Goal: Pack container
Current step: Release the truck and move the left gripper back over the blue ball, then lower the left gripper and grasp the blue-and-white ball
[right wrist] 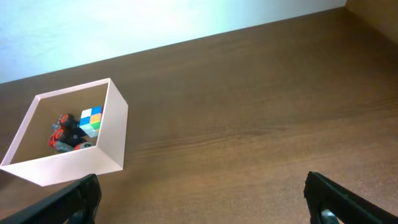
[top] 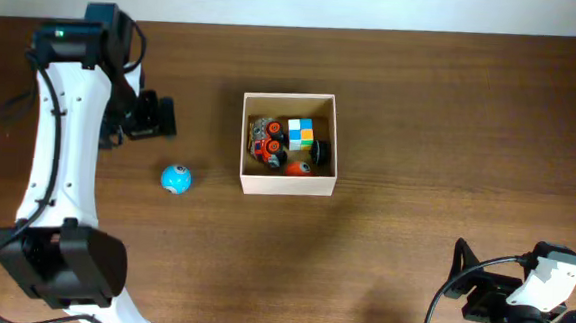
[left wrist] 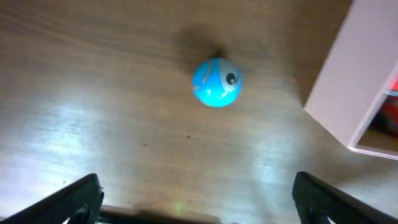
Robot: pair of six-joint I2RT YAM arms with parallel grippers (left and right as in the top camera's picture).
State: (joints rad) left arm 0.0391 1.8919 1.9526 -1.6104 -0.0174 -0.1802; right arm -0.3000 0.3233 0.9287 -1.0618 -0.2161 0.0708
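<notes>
The container (top: 287, 185) is a square pale box in the middle of the wooden table, also seen in the left wrist view (left wrist: 348, 81) and the right wrist view (right wrist: 113, 134). Inside it lie a colourful cube (top: 301, 134), a red and black toy car (top: 266, 146) and an orange piece (top: 298, 168). A small blue ball (top: 176, 179) rests on the table left of the box, apart from it. My left gripper (top: 157, 115) hovers behind the ball (left wrist: 216, 82), open and empty (left wrist: 199, 200). My right gripper (right wrist: 202, 200) is open over bare wood, far from the box.
The right arm's base and cables (top: 520, 301) sit at the table's front right corner. The left arm (top: 63, 148) runs along the left side. A pale wall (right wrist: 124, 25) borders the table's far edge.
</notes>
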